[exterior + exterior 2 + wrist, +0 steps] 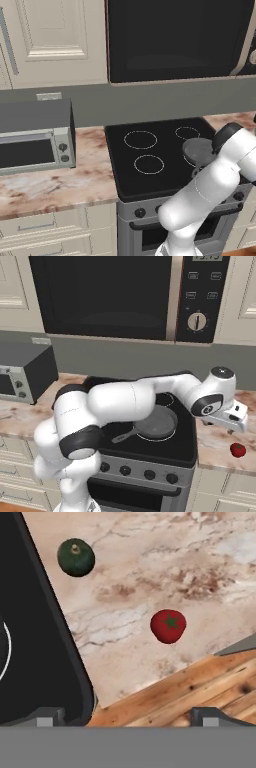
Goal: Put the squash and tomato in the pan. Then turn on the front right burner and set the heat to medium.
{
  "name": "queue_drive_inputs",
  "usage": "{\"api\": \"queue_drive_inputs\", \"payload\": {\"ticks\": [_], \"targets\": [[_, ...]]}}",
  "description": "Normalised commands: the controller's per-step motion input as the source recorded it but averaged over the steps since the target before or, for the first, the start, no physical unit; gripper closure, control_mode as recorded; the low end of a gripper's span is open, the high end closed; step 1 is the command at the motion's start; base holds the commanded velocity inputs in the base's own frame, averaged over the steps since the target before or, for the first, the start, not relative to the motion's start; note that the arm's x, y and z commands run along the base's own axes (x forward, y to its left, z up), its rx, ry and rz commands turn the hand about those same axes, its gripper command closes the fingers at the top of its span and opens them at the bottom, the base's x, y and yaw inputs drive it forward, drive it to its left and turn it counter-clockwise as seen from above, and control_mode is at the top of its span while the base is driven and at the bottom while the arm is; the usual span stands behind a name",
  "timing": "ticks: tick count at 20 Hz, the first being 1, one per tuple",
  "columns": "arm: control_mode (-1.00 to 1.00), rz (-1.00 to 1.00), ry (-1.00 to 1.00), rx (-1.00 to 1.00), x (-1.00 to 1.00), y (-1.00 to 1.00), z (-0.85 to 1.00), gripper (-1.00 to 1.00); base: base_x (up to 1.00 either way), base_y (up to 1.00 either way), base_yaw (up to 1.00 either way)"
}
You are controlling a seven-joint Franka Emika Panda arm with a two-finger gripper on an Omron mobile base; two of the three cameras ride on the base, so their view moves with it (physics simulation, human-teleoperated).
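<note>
Your gripper (125,716) hangs wide apart above the marble counter (165,557), holding nothing. The tomato (168,626) sits nearest (glossy, soft, likely slippery), so pinch gently across its middle; the squash (76,557) lies farther off, beside the cooktop (30,642).

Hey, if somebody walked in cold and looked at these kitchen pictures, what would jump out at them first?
Probably the big white arm stretched across the black stove, its gripper open above the marble counter to the stove's right. Below the hand lie the red tomato and the dark green squash, apart from each other. The grey pan sits empty on the stove's front right burner.
</note>
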Motion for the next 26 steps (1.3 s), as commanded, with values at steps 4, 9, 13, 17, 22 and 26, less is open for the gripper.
{"api": "queue_drive_inputs", "payload": {"ticks": [4,9,13,17,22,26], "targets": [[-1.00,0.03,0.00,0.00,0.00,-0.33,-0.26,-1.00,0.00,0.00,0.00],[-1.00,0.03,0.00,0.00,0.00,-0.24,-0.37,-1.00,0.00,0.00,0.00],[-1.00,0.03,0.00,0.00,0.03,-0.15,-0.23,-1.00,0.00,0.00,0.00],[-1.00,0.03,0.00,0.00,0.07,-0.13,-0.16,-1.00,0.00,0.00,0.00],[-1.00,0.03,0.00,0.00,0.18,-0.11,-0.16,-1.00,0.00,0.00,0.00],[-1.00,0.02,0.00,0.00,0.19,-0.10,-0.25,-1.00,0.00,0.00,0.00]]}}
